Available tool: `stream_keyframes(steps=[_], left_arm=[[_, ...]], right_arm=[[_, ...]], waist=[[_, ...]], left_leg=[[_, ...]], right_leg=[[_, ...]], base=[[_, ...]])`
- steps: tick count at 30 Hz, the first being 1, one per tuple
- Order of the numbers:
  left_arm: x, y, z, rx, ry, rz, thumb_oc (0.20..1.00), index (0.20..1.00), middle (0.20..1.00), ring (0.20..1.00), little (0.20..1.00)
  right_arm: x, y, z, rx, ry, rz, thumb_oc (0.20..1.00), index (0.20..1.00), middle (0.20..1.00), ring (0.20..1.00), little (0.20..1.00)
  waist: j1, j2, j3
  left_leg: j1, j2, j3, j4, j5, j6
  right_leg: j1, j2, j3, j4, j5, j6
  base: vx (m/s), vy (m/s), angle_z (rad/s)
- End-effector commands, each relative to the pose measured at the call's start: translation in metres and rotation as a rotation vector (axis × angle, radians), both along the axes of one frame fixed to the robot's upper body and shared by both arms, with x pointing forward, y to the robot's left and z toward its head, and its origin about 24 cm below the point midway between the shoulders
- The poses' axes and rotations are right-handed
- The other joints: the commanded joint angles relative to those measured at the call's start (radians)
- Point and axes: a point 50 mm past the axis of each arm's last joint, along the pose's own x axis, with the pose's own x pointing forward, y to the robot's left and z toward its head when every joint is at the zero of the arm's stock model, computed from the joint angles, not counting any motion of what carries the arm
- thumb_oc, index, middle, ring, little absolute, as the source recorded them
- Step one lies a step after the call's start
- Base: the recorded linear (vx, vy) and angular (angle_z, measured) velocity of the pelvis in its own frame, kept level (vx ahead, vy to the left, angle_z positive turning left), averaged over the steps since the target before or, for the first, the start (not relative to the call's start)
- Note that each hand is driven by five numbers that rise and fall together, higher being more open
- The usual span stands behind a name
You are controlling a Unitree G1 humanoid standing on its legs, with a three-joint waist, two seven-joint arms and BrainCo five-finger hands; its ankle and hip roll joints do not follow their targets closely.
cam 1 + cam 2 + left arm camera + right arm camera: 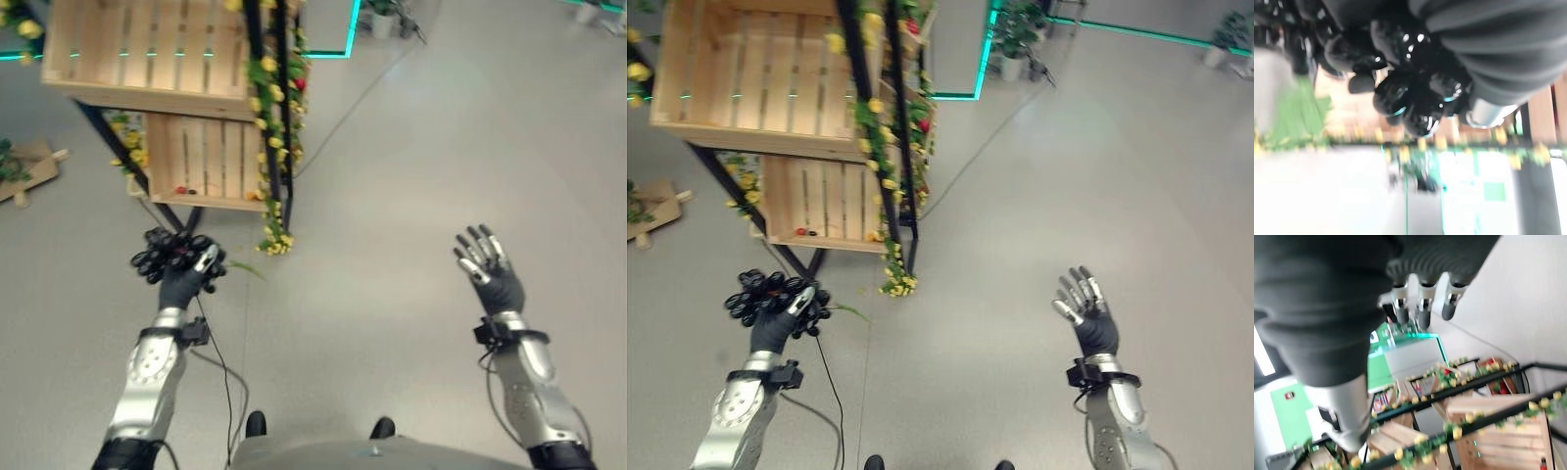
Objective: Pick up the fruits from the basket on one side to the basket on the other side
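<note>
A: While the left hand hangs near the lower wooden crate, what does it hold?
B: Fingers curled round a bunch of black grapes, off the floor.
A: Right hand?
B: Fingers spread straight, holding nothing, well apart from the rack.
A: Other fruit?
B: Small red and dark bits in the lower crate; upper crate looks bare.

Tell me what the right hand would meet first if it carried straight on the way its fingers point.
Probably nothing: the right hand is open over bare floor, well apart from the crate rack. Depth is unclear.
</note>
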Motion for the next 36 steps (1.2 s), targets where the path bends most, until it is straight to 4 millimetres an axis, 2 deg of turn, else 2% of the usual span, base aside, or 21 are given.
stream_keyframes(steps=[1, 2, 3, 4, 5, 6, 7, 8, 11, 15, 20, 23, 24, 25, 26, 28, 30, 31, 32, 34, 36], left_arm=[[0.007, 0.002, 0.047, 0.117, -0.219, -0.035, 0.200, 0.200, 0.200, 0.200, 0.200], [0.008, 0.003, 0.049, 0.138, -0.225, -0.031, 0.200, 0.200, 0.200, 0.200, 0.200], [0.008, 0.003, 0.049, 0.139, -0.225, -0.031, 0.200, 0.200, 0.200, 0.200, 0.200], [0.009, 0.003, 0.050, 0.159, -0.228, -0.028, 0.200, 0.200, 0.200, 0.200, 0.200], [0.009, 0.003, 0.050, 0.159, -0.228, -0.028, 0.200, 0.200, 0.200, 0.200, 0.200], [0.012, 0.000, 0.050, 0.158, -0.227, -0.044, 0.200, 0.200, 0.200, 0.200, 0.200], [0.013, -0.001, 0.049, 0.156, -0.223, -0.053, 0.200, 0.200, 0.200, 0.200, 0.200], [0.013, -0.001, 0.049, 0.156, -0.223, -0.053, 0.200, 0.200, 0.200, 0.200, 0.200], [0.011, -0.003, 0.047, 0.179, -0.205, -0.062, 0.200, 0.200, 0.200, 0.200, 0.200], [0.009, -0.001, 0.044, 0.173, -0.191, -0.051, 0.200, 0.200, 0.200, 0.200, 0.200], [0.010, -0.004, 0.038, 0.160, -0.166, -0.063, 0.200, 0.200, 0.200, 0.200, 0.200], [0.010, -0.008, 0.035, 0.153, -0.160, -0.081, 0.200, 0.200, 0.200, 0.200, 0.200], [0.010, -0.008, 0.035, 0.153, -0.160, -0.081, 0.200, 0.200, 0.200, 0.200, 0.200], [0.011, -0.010, 0.033, 0.130, -0.158, -0.077, 0.200, 0.200, 0.200, 0.200, 0.200], [0.011, -0.011, 0.030, 0.100, -0.150, -0.080, 0.200, 0.200, 0.200, 0.200, 0.200], [0.011, -0.011, 0.028, 0.090, -0.142, -0.081, 0.200, 0.200, 0.200, 0.200, 0.200], [0.011, -0.015, 0.022, 0.090, -0.122, -0.095, 0.200, 0.200, 0.200, 0.200, 0.200], [0.011, -0.018, 0.021, 0.082, -0.121, -0.103, 0.200, 0.200, 0.200, 0.200, 0.200], [0.011, -0.018, 0.022, 0.082, -0.121, -0.104, 0.200, 0.200, 0.200, 0.200, 0.200], [0.011, -0.017, 0.022, 0.076, -0.124, -0.100, 0.200, 0.200, 0.200, 0.200, 0.200], [0.009, -0.017, 0.020, 0.068, -0.115, -0.095, 0.200, 0.200, 0.200, 0.200, 0.200]], right_arm=[[0.015, -0.009, 0.030, -0.093, -0.137, -0.028, 1.000, 1.000, 1.000, 1.000, 1.000], [0.018, -0.006, 0.027, -0.089, -0.127, -0.029, 1.000, 1.000, 1.000, 1.000, 1.000], [0.018, -0.006, 0.027, -0.089, -0.127, -0.029, 1.000, 1.000, 1.000, 1.000, 1.000], [0.017, -0.006, 0.026, -0.086, -0.124, -0.031, 1.000, 1.000, 1.000, 1.000, 1.000], [0.017, -0.006, 0.026, -0.086, -0.125, -0.031, 1.000, 1.000, 1.000, 1.000, 1.000], [0.014, -0.008, 0.024, -0.093, -0.117, -0.030, 1.000, 1.000, 1.000, 1.000, 1.000], [0.012, -0.010, 0.022, -0.093, -0.108, -0.033, 1.000, 1.000, 1.000, 1.000, 1.000], [0.012, -0.011, 0.022, -0.093, -0.108, -0.033, 1.000, 1.000, 1.000, 1.000, 1.000], [0.007, -0.013, 0.016, -0.083, -0.085, -0.033, 1.000, 1.000, 1.000, 1.000, 1.000], [0.006, -0.016, 0.011, -0.069, -0.060, -0.048, 1.000, 1.000, 1.000, 1.000, 1.000], [0.000, -0.018, 0.006, -0.070, -0.035, -0.054, 1.000, 1.000, 1.000, 1.000, 1.000], [-0.007, -0.023, 0.002, -0.070, -0.015, -0.071, 1.000, 1.000, 1.000, 1.000, 1.000], [-0.007, -0.023, 0.002, -0.070, -0.015, -0.070, 1.000, 1.000, 1.000, 1.000, 1.000], [-0.008, -0.026, 0.002, -0.076, -0.015, -0.079, 1.000, 1.000, 1.000, 1.000, 1.000], [-0.011, -0.030, 0.002, -0.093, -0.008, -0.084, 1.000, 1.000, 1.000, 1.000, 1.000], [-0.011, -0.031, 0.003, -0.102, -0.009, -0.081, 1.000, 1.000, 1.000, 1.000, 1.000], [-0.009, -0.032, 0.003, -0.100, -0.006, -0.072, 1.000, 1.000, 1.000, 1.000, 1.000], [-0.009, -0.033, 0.004, -0.108, -0.004, -0.067, 1.000, 1.000, 1.000, 1.000, 1.000], [-0.009, -0.033, 0.004, -0.108, -0.005, -0.068, 1.000, 1.000, 1.000, 1.000, 1.000], [-0.008, -0.034, 0.004, -0.107, -0.006, -0.066, 1.000, 1.000, 1.000, 1.000, 1.000], [-0.008, -0.036, 0.004, -0.116, 0.004, -0.079, 1.000, 1.000, 1.000, 1.000, 1.000]], waist=[[0.031, -0.004, -0.011], [0.038, -0.005, -0.011], [0.038, -0.005, -0.011], [0.022, -0.001, -0.017], [0.022, -0.002, -0.019], [-0.005, 0.014, -0.019], [-0.015, 0.021, -0.016], [-0.015, 0.021, -0.018], [-0.030, 0.030, -0.016], [-0.058, 0.040, 0.002], [-0.090, 0.051, 0.018], [-0.099, 0.041, 0.007], [-0.100, 0.042, 0.007], [-0.107, 0.044, -0.013], [-0.118, 0.055, -0.020], [-0.122, 0.053, -0.021], [-0.118, 0.058, -0.011], [-0.101, 0.028, 0.005], [-0.100, 0.029, 0.006], [-0.083, -0.001, 0.027], [-0.070, -0.008, 0.024]], left_leg=[[-0.057, 0.003, -0.026, 0.026, -0.022, 0.021], [-0.062, -0.026, -0.042, 0.033, -0.035, 0.039], [-0.063, -0.027, -0.042, 0.035, -0.036, 0.039], [-0.059, -0.063, -0.078, 0.033, -0.045, 0.063], [-0.063, -0.065, -0.077, 0.033, -0.042, 0.065], [-0.042, -0.096, -0.139, 0.030, -0.047, 0.086], [-0.031, -0.109, -0.163, 0.030, -0.047, 0.093], [-0.034, -0.109, -0.164, 0.029, -0.043, 0.093], [0.002, -0.130, -0.227, 0.003, -0.038, 0.104], [0.060, -0.146, -0.302, -0.021, -0.040, 0.110], [0.135, -0.145, -0.404, -0.041, -0.066, 0.100], [0.166, -0.127, -0.430, -0.061, -0.085, 0.077], [0.166, -0.127, -0.431, -0.061, -0.085, 0.077], [0.185, -0.094, -0.416, -0.056, -0.096, 0.052], [0.198, -0.036, -0.405, -0.003, -0.100, 0.016], [0.182, -0.032, -0.400, 0.052, -0.073, -0.004], [0.141, -0.023, -0.363, 0.219, 0.026, -0.050], [0.046, -0.056, -0.344, 0.375, 0.121, -0.069], [0.039, -0.058, -0.343, 0.388, 0.116, -0.068], [-0.042, -0.078, -0.284, 0.495, 0.112, -0.042], [-0.093, -0.029, -0.221, 0.437, 0.091, -0.016]], right_leg=[[0.020, -0.036, -0.006, -0.033, 0.043, 0.101], [0.017, -0.041, 0.027, -0.017, 0.030, 0.098], [0.016, -0.042, 0.027, -0.015, 0.029, 0.098], [0.001, -0.018, 0.148, 0.035, 0.008, 0.083], [-0.004, -0.021, 0.148, 0.037, 0.009, 0.083], [-0.037, 0.056, 0.325, 0.091, -0.041, 0.056], [-0.055, 0.102, 0.376, 0.108, -0.075, 0.040], [-0.058, 0.101, 0.376, 0.108, -0.073, 0.040], [-0.105, 0.168, 0.385, 0.100, -0.100, 0.020], [-0.208, 0.219, 0.436, 0.013, -0.051, 0.029], [-0.273, 0.210, 0.495, -0.083, 0.019, 0.064], [-0.244, 0.189, 0.451, -0.095, 0.051, 0.068], [-0.243, 0.189, 0.450, -0.095, 0.051, 0.068], [-0.231, 0.184, 0.425, -0.077, 0.049, 0.059], [-0.209, 0.215, 0.420, -0.023, 0.009, 0.039], [-0.200, 0.213, 0.407, -0.008, -0.003, 0.035], [-0.132, 0.244, 0.398, -0.011, -0.033, 0.011], [-0.077, 0.245, 0.410, -0.035, -0.045, -0.008], [-0.077, 0.245, 0.410, -0.036, -0.043, -0.007], [-0.042, 0.237, 0.416, -0.049, -0.051, -0.023], [-0.008, 0.244, 0.430, -0.071, -0.070, -0.030]], base=[[0.07, 0.476, 0.21], [0.06, 0.343, 0.14], [0.15, 0.427, 0.23], [0.11, 0.224, 0.35], [0.28, 0.439, 0.77], [0.24, 0.321, 0.90], [0.24, 0.318, 1.16], [0.13, 0.175, 1.23], [0.17, 0.124, 0.65], [0.27, 0.041, 0.46], [0.29, -0.091, 0.95], [0.25, -0.206, 0.64], [0.31, -0.290, 0.55], [0.50, -0.447, 0.43], [0.49, -0.445, 0.46], [0.27, -0.254, 0.74], [0.30, -0.325, 0.59], [0.20, -0.266, 0.00], [0.14, -0.260, -0.06], [0.12, -0.229, -0.17], [0.23, -0.179, -0.38]])
